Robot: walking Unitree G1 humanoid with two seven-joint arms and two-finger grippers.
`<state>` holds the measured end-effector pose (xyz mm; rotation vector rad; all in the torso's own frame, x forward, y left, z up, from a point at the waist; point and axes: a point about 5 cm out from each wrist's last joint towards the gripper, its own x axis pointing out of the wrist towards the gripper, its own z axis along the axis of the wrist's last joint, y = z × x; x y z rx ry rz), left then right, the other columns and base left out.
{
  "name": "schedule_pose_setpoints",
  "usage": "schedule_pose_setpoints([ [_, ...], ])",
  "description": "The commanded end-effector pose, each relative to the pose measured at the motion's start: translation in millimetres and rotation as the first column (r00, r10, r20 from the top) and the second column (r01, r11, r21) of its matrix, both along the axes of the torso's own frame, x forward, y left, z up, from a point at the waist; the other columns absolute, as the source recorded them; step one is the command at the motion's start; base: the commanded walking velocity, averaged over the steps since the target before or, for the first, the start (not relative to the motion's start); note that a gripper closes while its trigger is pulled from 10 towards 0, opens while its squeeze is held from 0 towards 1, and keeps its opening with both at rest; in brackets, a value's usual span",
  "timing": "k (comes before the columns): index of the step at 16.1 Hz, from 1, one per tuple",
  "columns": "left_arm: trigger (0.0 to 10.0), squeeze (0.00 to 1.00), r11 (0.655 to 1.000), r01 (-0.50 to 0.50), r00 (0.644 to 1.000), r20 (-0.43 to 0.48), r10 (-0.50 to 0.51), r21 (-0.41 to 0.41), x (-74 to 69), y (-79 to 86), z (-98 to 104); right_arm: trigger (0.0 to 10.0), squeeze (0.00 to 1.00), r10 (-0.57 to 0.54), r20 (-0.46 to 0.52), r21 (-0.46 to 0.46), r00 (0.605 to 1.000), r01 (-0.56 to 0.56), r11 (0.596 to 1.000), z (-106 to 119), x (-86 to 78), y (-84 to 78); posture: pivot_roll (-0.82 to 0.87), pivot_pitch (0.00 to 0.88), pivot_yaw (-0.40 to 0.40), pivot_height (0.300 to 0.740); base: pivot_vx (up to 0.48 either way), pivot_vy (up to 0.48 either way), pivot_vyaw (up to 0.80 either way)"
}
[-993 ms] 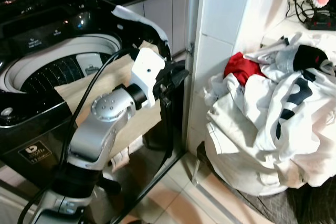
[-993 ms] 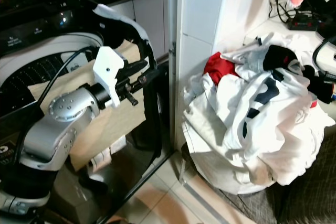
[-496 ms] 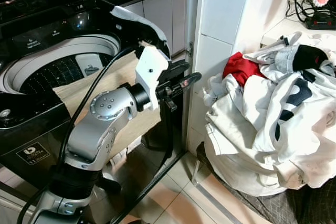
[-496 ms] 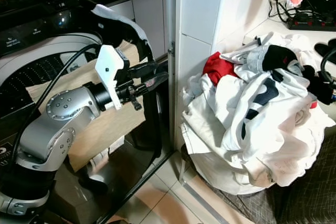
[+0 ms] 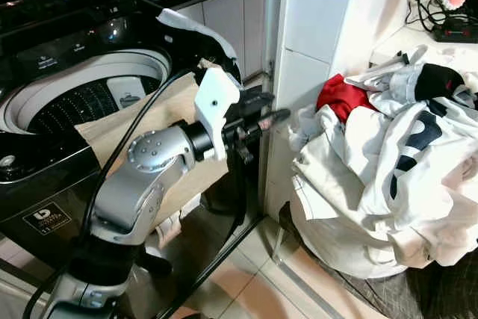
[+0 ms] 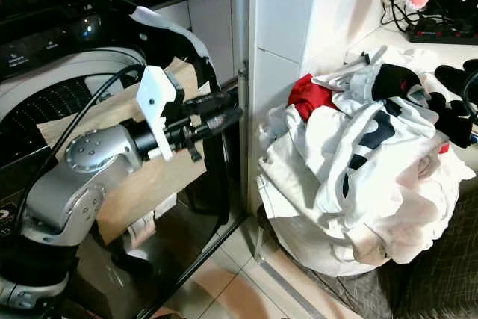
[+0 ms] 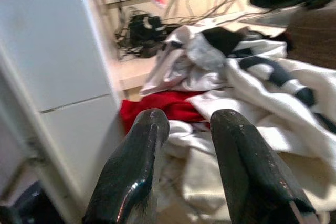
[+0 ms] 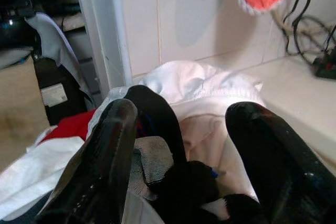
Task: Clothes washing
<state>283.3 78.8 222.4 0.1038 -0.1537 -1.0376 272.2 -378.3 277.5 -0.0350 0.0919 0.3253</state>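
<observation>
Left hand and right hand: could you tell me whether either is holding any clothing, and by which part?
Nothing is held. The left hand is open and empty, aimed at the laundry pile. The right hand is open above the pile's black garment, not gripping it.

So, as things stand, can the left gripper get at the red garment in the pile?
Probably yes. The left gripper points across open air at the red garment, fingers apart and empty. Only the tiled wall corner crowds its path.

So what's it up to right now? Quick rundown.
Left gripper open, empty, pointing from the washing machine toward the laundry pile. Right gripper open over the pile's black garment. White pillar stands between machine and pile.
</observation>
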Motion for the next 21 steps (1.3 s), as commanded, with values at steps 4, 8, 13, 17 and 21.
schedule_pose_setpoints([
  [4,10.0,0.00,1.000,0.021,1.000,0.005,-0.021,0.008,-3.3,1.8,2,10.0,1.00,0.012,-0.068,0.006,0.998,-0.012,1.000,-13,11.9,12.1,-0.07,0.000,0.065,0.740,0.000,0.000,0.00],
  [8,10.0,0.00,0.999,0.036,0.999,0.005,-0.036,0.011,-3.7,1.4,3,10.0,0.00,-0.116,-0.137,-0.121,0.984,0.099,0.988,-37,33.2,17.5,-0.07,0.000,0.066,0.740,0.000,0.000,0.00],
  [13,10.0,0.00,0.998,0.061,0.998,-0.001,-0.061,0.021,-9.6,3.9,1,0.0,0.00,-0.130,-0.103,-0.049,0.986,0.126,0.991,-35,41.1,20.2,-0.05,0.000,0.058,0.740,0.000,0.000,0.00],
  [17,10.0,0.00,0.998,0.064,0.998,0.001,-0.064,0.025,-10.2,3.9,1,0.0,0.00,-0.119,-0.099,-0.027,0.988,0.117,0.993,-33,39.7,20.9,-0.06,0.000,0.066,0.740,0.000,0.000,0.00],
  [21,10.0,0.00,0.996,0.078,0.997,-0.005,-0.078,0.031,-11.7,2.8,0,0.0,0.00,-0.098,-0.111,-0.001,0.989,0.098,0.995,-36,34.8,22.2,-0.06,0.000,0.073,0.740,0.000,0.000,0.00],
])
